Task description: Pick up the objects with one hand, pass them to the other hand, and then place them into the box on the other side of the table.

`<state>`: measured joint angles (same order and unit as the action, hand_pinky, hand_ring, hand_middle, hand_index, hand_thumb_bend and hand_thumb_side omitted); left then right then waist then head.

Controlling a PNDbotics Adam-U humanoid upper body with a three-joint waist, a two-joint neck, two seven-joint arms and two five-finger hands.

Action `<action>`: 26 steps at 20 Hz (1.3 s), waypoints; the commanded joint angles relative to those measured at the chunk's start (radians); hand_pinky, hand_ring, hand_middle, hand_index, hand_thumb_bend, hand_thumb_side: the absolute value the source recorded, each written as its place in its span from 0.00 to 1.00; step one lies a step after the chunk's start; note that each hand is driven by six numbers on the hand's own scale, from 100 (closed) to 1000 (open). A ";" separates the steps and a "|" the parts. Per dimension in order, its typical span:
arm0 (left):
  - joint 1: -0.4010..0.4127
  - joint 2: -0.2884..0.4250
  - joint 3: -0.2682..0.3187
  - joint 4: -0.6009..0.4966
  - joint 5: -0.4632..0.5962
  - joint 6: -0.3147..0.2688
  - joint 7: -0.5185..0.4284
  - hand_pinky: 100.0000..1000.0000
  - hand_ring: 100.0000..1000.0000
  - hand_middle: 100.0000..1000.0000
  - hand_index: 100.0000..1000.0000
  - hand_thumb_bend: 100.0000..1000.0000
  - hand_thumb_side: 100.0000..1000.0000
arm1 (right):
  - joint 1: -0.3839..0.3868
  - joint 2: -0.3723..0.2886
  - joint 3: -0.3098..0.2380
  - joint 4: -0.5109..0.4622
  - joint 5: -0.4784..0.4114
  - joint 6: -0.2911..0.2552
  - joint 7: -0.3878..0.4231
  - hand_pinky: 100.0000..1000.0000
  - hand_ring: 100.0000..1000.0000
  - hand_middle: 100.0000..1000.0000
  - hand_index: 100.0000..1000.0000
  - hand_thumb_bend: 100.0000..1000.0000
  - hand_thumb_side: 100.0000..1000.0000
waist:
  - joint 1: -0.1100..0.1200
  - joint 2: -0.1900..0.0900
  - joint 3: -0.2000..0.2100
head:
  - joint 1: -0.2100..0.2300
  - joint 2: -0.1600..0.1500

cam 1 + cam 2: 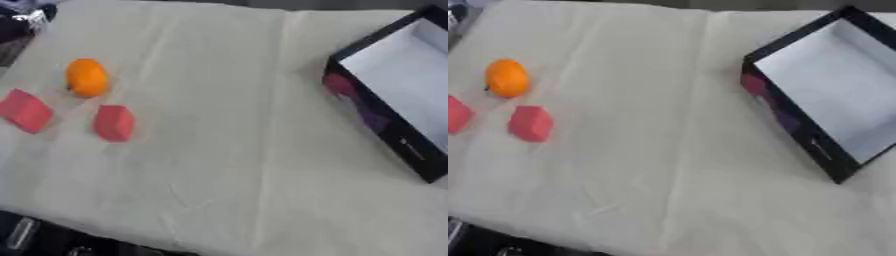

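An orange round fruit [87, 77] lies on the cream cloth at the left. Just below it sit two red blocks: one [115, 123] nearer the middle and one [25, 111] at the left edge, all three apart from each other. A black box [794, 125] with a pale inside stands open at the right side of the table, tilted in the view, with nothing visible inside it. The right hand shows in neither view.
The cream cloth [227, 150] covers the table and has a few creases. Dark parts [35, 237] show below the table's front edge at the lower left. The left gripper shows at the far left corner.
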<state>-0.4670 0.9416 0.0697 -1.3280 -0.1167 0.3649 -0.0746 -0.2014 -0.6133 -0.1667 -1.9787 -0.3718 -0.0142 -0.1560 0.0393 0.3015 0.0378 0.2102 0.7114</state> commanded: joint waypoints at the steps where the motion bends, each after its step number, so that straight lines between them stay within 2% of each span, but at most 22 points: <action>1: -0.004 0.068 0.009 0.012 -0.032 0.039 -0.053 0.88 0.80 0.81 0.87 0.52 0.51 | -0.002 -0.037 -0.005 -0.021 0.003 -0.001 0.003 0.92 0.85 1.00 0.99 0.00 0.47 | 0.002 -0.028 0.004 | 0.006 0.004; 7: 0.011 0.089 0.013 0.029 -0.035 0.100 -0.147 0.92 0.82 0.81 0.87 0.68 0.48 | 0.002 -0.039 -0.001 -0.021 0.008 0.002 0.009 0.92 0.85 1.00 0.99 0.00 0.47 | 0.002 -0.030 0.009 | 0.012 0.006; 13: 0.036 0.119 0.006 0.034 -0.116 0.134 -0.252 0.95 0.86 0.82 0.86 0.78 0.45 | 0.009 -0.042 0.001 -0.021 0.017 0.000 0.012 0.92 0.85 0.99 0.99 0.00 0.47 | 0.002 -0.029 0.011 | 0.004 0.005; 18: 0.053 0.145 0.002 0.052 -0.200 0.145 -0.322 0.98 0.89 0.83 0.86 0.81 0.42 | 0.012 -0.043 0.003 -0.021 0.022 0.002 0.014 0.92 0.85 0.99 0.99 0.00 0.47 | 0.004 -0.028 0.014 | 0.003 0.007; 26: 0.074 0.154 -0.003 0.088 -0.261 0.161 -0.362 0.99 0.90 0.83 0.87 0.83 0.40 | 0.011 -0.040 0.009 -0.021 0.024 0.007 0.018 0.92 0.85 0.99 0.99 0.00 0.47 | 0.004 -0.029 0.014 | 0.014 0.011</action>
<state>-0.3867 1.0379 0.0608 -1.2408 -0.3661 0.5244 -0.4299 -0.1846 -0.6219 -0.1529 -1.9787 -0.3543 -0.0076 -0.1406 0.0395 0.3015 0.0503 0.2192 0.7198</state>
